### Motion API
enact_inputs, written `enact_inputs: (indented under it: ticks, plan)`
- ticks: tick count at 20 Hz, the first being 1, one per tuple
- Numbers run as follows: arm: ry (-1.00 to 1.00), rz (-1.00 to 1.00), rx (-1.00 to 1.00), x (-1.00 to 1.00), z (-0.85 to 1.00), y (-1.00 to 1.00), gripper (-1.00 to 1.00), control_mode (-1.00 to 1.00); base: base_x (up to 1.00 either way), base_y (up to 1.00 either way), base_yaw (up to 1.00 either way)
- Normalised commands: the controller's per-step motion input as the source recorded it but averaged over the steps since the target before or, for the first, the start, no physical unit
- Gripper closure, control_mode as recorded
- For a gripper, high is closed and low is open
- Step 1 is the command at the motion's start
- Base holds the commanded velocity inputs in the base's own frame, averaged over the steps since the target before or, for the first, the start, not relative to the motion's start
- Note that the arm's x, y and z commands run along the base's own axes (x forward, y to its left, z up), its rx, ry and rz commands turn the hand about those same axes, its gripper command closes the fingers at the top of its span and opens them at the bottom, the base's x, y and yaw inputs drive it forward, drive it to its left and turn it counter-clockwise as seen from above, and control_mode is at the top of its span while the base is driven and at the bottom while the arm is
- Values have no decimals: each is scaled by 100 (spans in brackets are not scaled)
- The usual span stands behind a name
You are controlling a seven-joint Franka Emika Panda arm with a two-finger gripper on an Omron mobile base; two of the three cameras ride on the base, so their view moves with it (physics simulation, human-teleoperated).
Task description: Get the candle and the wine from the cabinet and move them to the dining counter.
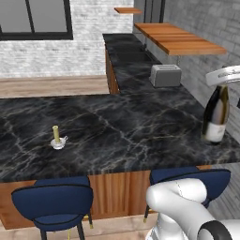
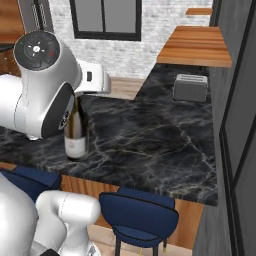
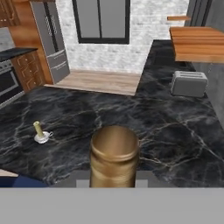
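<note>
Your hand [image 1: 224,79] is clamped on the neck of the wine bottle [image 1: 216,115] — upright, straight below it, base above the tabletop [image 1: 122,131] near the right edge. The candle [image 1: 57,138] stands well apart to its left — release straight up.

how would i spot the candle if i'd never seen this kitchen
Find the big island, the dining counter with the black, pale-veined marble top and blue stools along its near side. The candle stands alone on the left part of that top, above the left stool. It is a short yellowish taper in a small white saucer holder, far lower than the dark wine bottle at the right edge.
</note>
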Motion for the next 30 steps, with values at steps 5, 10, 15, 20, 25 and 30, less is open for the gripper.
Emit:
enact_inputs:
  ticks: [5,10,15,20,25,30]
  plan:
    - [0,9,1,91,-40,-33,100,-100,0,0,0]
    - [4,1,0,95,-27,-5,100,-100,0,0,0]
    - [3,0,0,84,-36,-5,100,-100,0,0,0]
    - [0,0,0,65,-47,-20,100,-100,0,0,0]
    - [0,0,0,32,-48,-24,100,-100,0,0,0]
    - [0,0,0,24,-58,-14,100,-100,0,0,0]
